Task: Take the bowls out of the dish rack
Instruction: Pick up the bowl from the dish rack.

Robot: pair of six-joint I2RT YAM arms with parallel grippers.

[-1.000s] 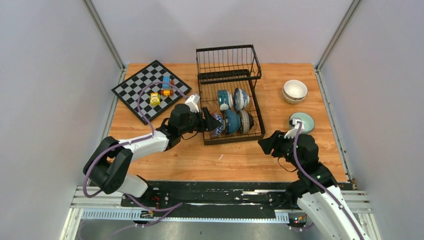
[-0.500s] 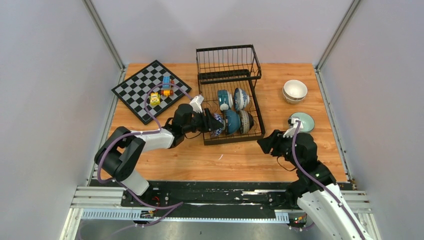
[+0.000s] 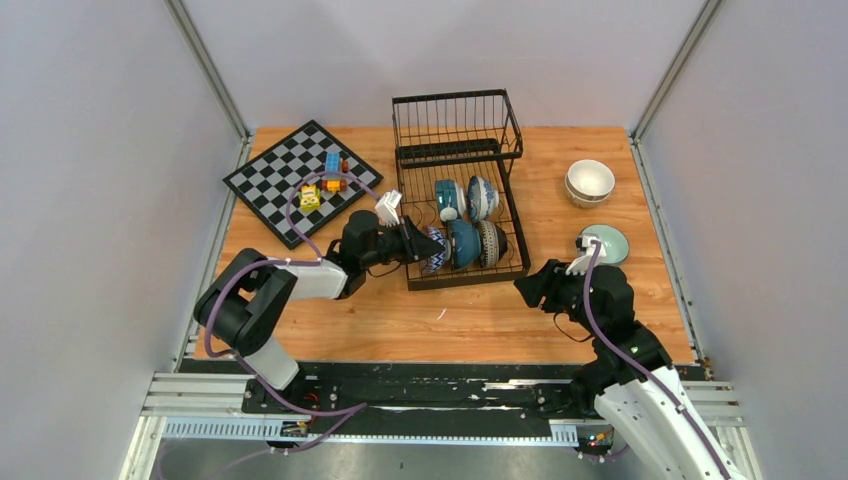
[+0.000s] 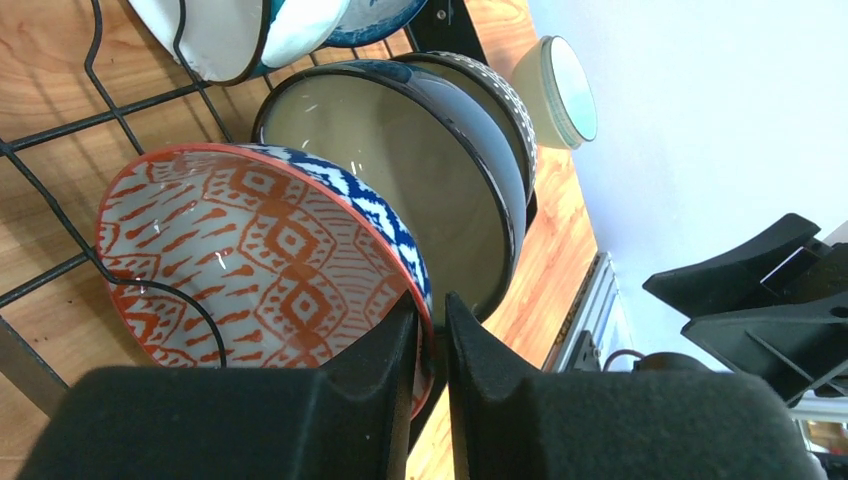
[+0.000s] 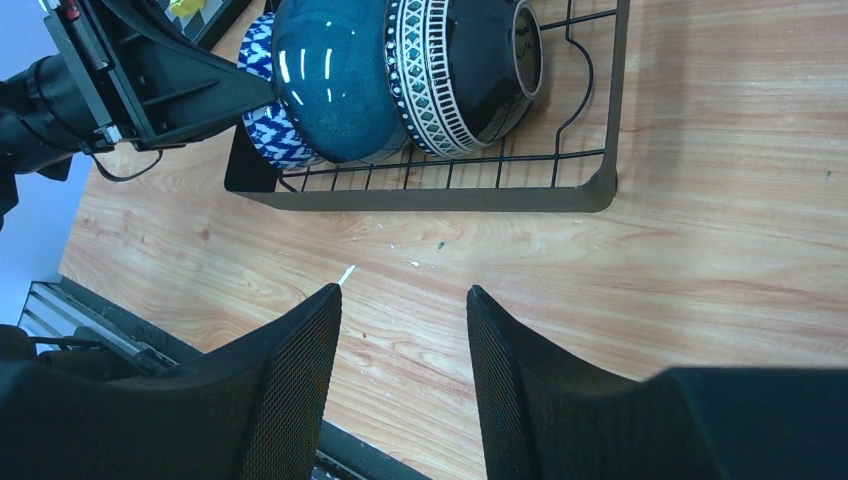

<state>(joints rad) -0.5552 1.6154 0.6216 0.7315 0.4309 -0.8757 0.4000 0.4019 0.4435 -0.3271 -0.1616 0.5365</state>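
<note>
The red-and-blue patterned ceramic bowl (image 4: 280, 250) and dark teal ceramic bowl (image 5: 335, 80) are glossy-glazed (sharp highlights); the black wire dish rack (image 5: 420, 195) is thin smooth metal, the wooden tabletop (image 5: 650, 260) matt and grained

The red-patterned bowl (image 4: 250, 260) carries orange-red diamonds and dashes on a pale grey interior, with a blue-and-white exterior. At its 3 o'clock are a glossy dark teal bowl (image 5: 335, 80) and a black bowl (image 5: 465, 65) banded in white geometric trim, all within the black wire dish rack (image 5: 420, 200). At the rack's 3 o'clock are cream-white bowls (image 3: 590, 180) and a pale mint bowl (image 3: 606, 243).
</note>
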